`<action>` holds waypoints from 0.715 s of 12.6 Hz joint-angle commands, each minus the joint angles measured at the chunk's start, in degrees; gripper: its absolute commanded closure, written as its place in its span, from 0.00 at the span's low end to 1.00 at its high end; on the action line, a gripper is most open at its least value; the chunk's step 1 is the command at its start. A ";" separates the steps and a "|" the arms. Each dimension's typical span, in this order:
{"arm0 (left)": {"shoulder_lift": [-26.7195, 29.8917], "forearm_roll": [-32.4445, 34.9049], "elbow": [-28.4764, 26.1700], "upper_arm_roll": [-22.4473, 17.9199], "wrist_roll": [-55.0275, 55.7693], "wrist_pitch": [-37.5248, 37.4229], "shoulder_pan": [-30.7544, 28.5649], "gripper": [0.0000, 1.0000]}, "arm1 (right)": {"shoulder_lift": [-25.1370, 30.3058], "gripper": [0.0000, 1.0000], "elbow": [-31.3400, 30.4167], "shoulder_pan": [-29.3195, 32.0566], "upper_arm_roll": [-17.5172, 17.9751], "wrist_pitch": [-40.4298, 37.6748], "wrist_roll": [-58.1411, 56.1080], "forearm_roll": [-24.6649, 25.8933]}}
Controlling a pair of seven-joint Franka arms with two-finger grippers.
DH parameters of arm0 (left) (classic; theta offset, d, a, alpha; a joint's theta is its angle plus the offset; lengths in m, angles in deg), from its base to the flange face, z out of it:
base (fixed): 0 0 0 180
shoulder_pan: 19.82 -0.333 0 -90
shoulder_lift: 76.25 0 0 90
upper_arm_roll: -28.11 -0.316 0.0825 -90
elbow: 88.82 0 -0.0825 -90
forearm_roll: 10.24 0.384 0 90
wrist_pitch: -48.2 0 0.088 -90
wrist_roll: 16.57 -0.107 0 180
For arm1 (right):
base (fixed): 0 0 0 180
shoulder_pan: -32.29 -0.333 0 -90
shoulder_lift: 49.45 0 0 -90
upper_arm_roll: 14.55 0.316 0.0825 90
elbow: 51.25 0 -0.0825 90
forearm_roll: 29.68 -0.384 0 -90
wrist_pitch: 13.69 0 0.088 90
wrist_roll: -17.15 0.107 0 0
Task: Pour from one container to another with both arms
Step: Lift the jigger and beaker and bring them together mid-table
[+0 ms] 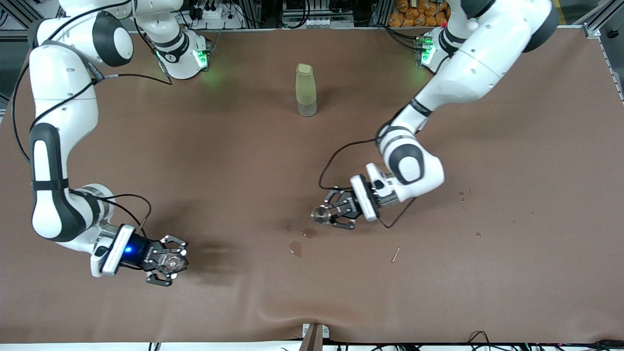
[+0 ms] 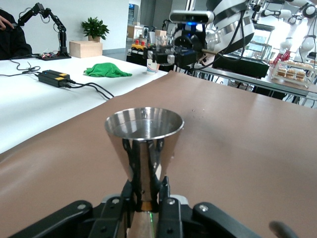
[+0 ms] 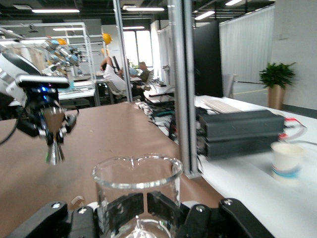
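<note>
My left gripper [image 1: 336, 212] is shut on the narrow waist of a steel cone-shaped measuring cup [image 1: 320, 214], held upright over the middle of the brown table. In the left wrist view the cup [image 2: 143, 130] flares open above the gripper [image 2: 145, 186]. My right gripper [image 1: 168, 261] is shut on a clear glass beaker [image 1: 170, 262], upright, over the right arm's end of the table. The beaker [image 3: 137, 183] is in the lower middle of the right wrist view, with the gripper [image 3: 145, 205] seen through the glass. The two containers are well apart.
A tall yellow-green bottle [image 1: 306, 90] stands on the table nearer the arm bases. Wet spots [image 1: 296, 248] and a thin stick [image 1: 396, 254] lie on the brown cloth [image 1: 487, 292] close to the steel cup. A metal post [image 3: 183, 84] rises at the table edge.
</note>
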State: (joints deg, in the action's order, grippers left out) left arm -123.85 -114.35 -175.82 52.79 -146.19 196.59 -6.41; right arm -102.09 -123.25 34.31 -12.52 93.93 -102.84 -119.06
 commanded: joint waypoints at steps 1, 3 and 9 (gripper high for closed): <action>-2.57 -6.43 6.56 -5.41 -0.37 0.93 7.03 1.00 | 4.38 1.00 -1.92 -3.86 -0.19 0.31 6.92 -0.45; -4.41 -12.58 10.77 -14.70 -0.37 1.02 15.63 1.00 | 6.49 1.00 -1.92 -6.67 -0.19 0.39 12.55 -0.27; -9.61 -24.21 18.70 -31.10 -0.37 1.28 28.42 1.00 | 9.57 1.00 -2.79 -14.14 -0.01 1.36 22.77 -2.02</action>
State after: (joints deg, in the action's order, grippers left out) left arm -131.51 -136.40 -161.07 23.41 -146.20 196.72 20.93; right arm -94.41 -123.24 21.30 -12.19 94.76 -81.75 -119.18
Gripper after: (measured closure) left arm 0.789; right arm 0.881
